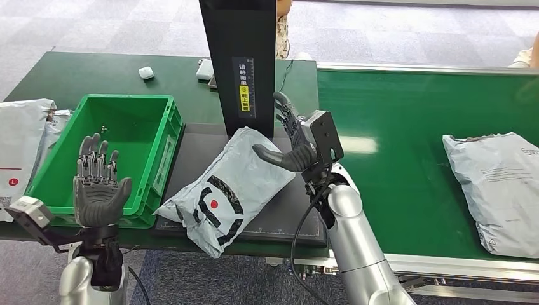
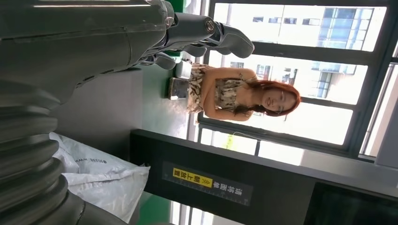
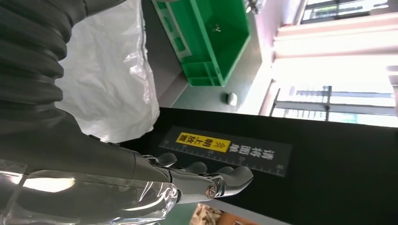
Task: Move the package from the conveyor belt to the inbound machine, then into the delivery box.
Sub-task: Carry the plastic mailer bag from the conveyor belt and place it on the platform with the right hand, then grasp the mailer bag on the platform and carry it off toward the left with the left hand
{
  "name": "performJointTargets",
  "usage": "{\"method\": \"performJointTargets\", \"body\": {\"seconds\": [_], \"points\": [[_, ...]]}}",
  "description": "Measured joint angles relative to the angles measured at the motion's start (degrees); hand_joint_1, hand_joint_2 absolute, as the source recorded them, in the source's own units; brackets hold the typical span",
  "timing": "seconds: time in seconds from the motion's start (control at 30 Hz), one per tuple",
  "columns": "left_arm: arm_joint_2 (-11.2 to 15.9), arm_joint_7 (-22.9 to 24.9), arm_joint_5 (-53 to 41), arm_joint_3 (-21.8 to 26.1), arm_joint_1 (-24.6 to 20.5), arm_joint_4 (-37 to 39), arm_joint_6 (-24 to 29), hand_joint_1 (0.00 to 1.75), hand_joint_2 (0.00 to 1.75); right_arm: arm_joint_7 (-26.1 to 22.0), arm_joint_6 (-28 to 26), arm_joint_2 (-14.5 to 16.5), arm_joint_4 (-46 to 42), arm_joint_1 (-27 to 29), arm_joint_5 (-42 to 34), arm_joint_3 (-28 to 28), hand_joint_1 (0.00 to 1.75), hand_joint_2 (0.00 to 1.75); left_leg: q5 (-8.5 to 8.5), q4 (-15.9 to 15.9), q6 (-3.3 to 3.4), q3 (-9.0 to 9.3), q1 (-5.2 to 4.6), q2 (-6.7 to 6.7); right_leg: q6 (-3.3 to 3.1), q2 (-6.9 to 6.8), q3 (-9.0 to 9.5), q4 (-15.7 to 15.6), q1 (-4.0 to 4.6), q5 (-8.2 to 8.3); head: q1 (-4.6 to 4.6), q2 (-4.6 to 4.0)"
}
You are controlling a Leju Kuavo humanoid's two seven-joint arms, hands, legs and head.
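While the right hand [image 1: 299, 136] hovers at the far end of the grey package [image 1: 225, 190], its fingers [image 1: 285, 114] are spread and upright and grasp nothing; the thumb reaches over the bag's upper corner, and whether it touches the plastic cannot be told. The right wrist view agrees: fingers splayed in front of the black scanner post [image 3: 281, 159], package [image 3: 108, 70] lying apart from them.

Left hand [image 1: 96, 184]: palm open, fingers apart and pointing up, empty, held at the near edge of the green delivery box [image 1: 162, 136].

Package position: lying diagonally on the dark platform of the inbound machine [image 1: 279, 219], one end near the foot of the post, the other end hanging off the platform's near left corner, just beside the box's near right corner. Printed face with the red dot is up.

Outward: a second grey bag [image 1: 499, 190] lies on the green conveyor belt [image 1: 394, 121] toward its right edge, well apart from the robot's hands. White bags [image 1: 22, 133] are stacked at the left edge of the table, left of the box. A person [image 2: 239, 96] stands behind the table.

Progress, as judged: first leg (belt to machine) looks complete, package released. Remaining: pick it off the platform and put it into the box, which holds no package as yet. The overhanging end may be the easiest grip for the left hand.
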Motion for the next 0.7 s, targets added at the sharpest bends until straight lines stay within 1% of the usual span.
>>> {"method": "performJointTargets", "body": {"seconds": [0.17,0.23,0.37,0.57,0.63,0.7], "points": [[-0.4,-0.1,-1.6,0.4,0.3,-0.3,-0.2,0.00,1.75,-6.1,-3.9,0.0,-6.7,3.6,-0.4,-2.2,0.00,1.75,-0.02,0.0,0.01,-0.02,0.00,-0.02,0.01,-0.02,0.00,0.0,-0.02,-0.02,0.00,0.00],[-0.5,-0.1,-2.8,0.4,0.3,-0.3,-0.2,0.00,1.75,-7.6,-5.0,0.0,-9.9,5.3,-0.3,-3.2,0.00,1.75,-0.05,0.0,0.03,-0.02,0.00,0.00,0.02,0.01,-0.01,0.0,-0.03,-0.02,0.01,0.00],[-0.6,-0.2,-3.3,0.3,0.3,-0.3,-0.2,0.00,1.75,-8.0,-5.3,0.0,-13.9,7.2,-0.1,-4.3,0.00,1.75,-0.07,0.0,0.04,-0.01,-0.01,0.01,0.02,0.03,-0.01,0.0,-0.04,-0.03,0.01,0.00],[-0.7,-0.3,-4.5,0.2,0.3,-0.3,-0.1,0.00,1.75,-8.4,-5.6,0.0,-16.4,8.3,0.0,-4.8,0.00,1.75,-0.05,0.0,0.03,0.03,-0.01,0.01,0.01,0.03,0.01,0.0,-0.02,-0.02,0.00,0.00],[-0.7,-0.6,-8.2,-0.4,0.3,-0.3,0.5,0.00,1.75,-9.2,-6.3,0.0,-17.1,8.8,0.0,-5.3,0.00,1.75,-0.05,0.0,0.03,0.04,-0.01,0.00,0.01,0.01,0.01,0.0,-0.02,-0.02,0.00,0.00],[-0.7,-0.7,-15.5,-2.2,0.3,-0.1,2.4,0.00,1.75,-9.8,-7.1,-0.2,-18.2,9.7,0.3,-6.0,0.00,1.75,-0.05,0.0,0.04,0.04,-0.01,-0.01,0.02,-0.01,0.02,0.0,-0.03,-0.03,-0.01,0.00]]}}
